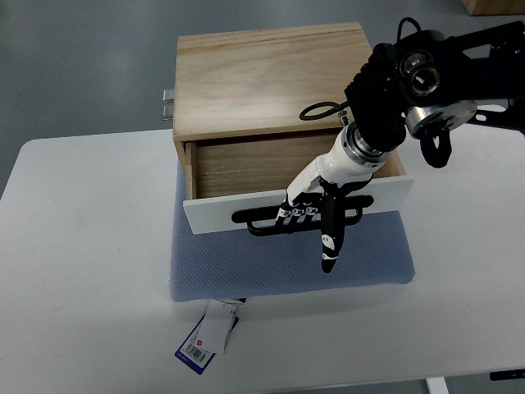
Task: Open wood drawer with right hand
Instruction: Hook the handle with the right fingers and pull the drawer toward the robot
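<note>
A light wood box (271, 78) stands on a blue pad at the back of the white table. Its drawer (238, 164) is pulled partly out, and the inside I can see holds nothing. The drawer has a white front panel (221, 215) with a black bar handle (262, 222). My right hand (310, 215) comes in from the upper right on a black arm. Several of its fingers (299, 212) are curled over the handle, while one finger (329, 242) points straight down past the panel. My left arm is out of view.
The blue mesh pad (246, 271) lies under the box and reaches toward the table's front. A white and blue tag (207, 336) hangs off the pad's front left corner. Metal hinges (167, 104) stick out at the box's left rear. Grey floor surrounds the table (82, 246).
</note>
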Motion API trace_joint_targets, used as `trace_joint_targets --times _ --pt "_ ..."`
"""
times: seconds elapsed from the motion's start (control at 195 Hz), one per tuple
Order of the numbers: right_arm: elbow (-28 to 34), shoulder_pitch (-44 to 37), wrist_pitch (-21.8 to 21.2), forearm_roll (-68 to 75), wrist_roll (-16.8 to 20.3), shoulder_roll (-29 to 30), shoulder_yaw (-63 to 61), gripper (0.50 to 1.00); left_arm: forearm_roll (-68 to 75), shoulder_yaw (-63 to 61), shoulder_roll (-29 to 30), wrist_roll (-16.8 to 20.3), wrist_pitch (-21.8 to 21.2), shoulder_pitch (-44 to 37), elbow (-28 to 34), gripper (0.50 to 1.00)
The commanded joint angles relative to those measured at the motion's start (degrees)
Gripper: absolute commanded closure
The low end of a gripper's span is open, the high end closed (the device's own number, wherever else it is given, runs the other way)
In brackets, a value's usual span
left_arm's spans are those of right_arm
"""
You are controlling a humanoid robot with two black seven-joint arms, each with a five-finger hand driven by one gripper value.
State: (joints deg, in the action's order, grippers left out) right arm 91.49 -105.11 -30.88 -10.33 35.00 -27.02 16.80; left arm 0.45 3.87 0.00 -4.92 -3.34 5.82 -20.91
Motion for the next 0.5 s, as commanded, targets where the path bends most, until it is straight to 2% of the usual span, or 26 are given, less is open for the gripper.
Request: trace_joint_targets --times 0.0,0.497 --pt "1.23 -0.97 -0.67 0.58 0.0 -0.75 -0.02 0.56 -0.01 0.0 0.0 0.0 0.0 0.07 0.0 0.5" --pt "1.32 -1.68 -0.5 0.05 0.0 -1.37 -0.19 0.56 -0.01 0.0 0.0 0.0 0.0 0.07 0.0 0.5"
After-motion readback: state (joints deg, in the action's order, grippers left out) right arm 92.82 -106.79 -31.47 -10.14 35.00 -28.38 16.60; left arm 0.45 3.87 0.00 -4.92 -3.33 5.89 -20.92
